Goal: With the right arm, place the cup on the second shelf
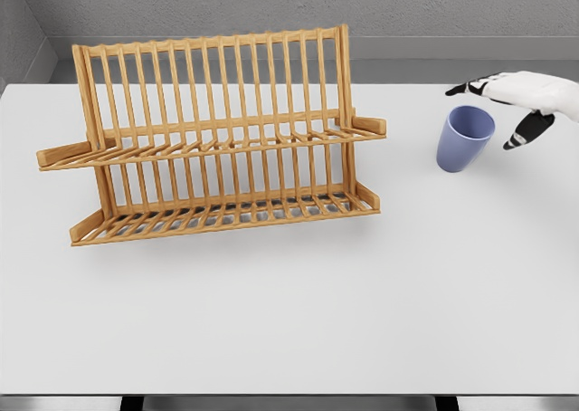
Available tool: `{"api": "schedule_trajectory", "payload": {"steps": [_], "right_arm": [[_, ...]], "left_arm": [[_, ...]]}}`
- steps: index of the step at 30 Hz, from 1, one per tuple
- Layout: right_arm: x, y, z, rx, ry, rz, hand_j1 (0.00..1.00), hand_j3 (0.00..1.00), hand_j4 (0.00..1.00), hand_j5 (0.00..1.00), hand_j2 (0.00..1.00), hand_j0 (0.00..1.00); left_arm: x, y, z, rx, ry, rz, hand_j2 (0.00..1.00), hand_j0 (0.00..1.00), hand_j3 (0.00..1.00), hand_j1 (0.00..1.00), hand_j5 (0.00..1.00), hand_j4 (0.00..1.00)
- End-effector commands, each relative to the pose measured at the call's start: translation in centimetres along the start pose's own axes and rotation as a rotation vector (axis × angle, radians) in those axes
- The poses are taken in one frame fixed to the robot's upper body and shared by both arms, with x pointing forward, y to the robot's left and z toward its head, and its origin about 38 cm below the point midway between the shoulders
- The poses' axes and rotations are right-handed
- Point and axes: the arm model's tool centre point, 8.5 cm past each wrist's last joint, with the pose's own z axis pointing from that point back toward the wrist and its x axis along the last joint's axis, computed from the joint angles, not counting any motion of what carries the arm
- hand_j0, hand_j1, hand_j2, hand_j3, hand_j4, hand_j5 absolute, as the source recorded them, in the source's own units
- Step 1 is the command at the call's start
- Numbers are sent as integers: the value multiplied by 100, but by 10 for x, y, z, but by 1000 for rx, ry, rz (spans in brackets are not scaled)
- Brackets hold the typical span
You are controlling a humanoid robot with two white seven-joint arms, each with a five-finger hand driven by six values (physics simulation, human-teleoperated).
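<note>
A blue-lilac cup (pixel 464 138) stands upright on the white table (pixel 298 311), right of the rack. My right hand (pixel 512 104) enters from the right edge and hovers just above and to the right of the cup's rim, its fingers spread and holding nothing. One dark-tipped finger reaches over the back of the rim and the thumb hangs beside the cup's right side. A wooden two-tier dish rack (pixel 217 139) stands on the left half of the table, with an upper shelf (pixel 226 142) and a lower shelf (pixel 226 214). The left arm does not show.
The rack's tall slatted back rises behind both shelves. A grey wall runs behind the table's far edge. The table's front edge lies near the bottom of the picture.
</note>
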Motion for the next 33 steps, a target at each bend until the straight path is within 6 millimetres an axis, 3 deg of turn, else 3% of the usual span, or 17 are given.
{"api": "schedule_trajectory", "payload": {"steps": [1, 33], "right_arm": [[5, 8, -10, 27, -15, -4, 100, 100, 100, 100, 100, 100], [3, 20, -30, 86, -5, -21, 100, 100, 100, 100, 100, 100]], "left_arm": [[0, 0, 0, 0, -2, 0, 100, 100, 100, 100, 100, 100], [0, 0, 0, -2, -2, 0, 100, 100, 100, 100, 100, 100]]}}
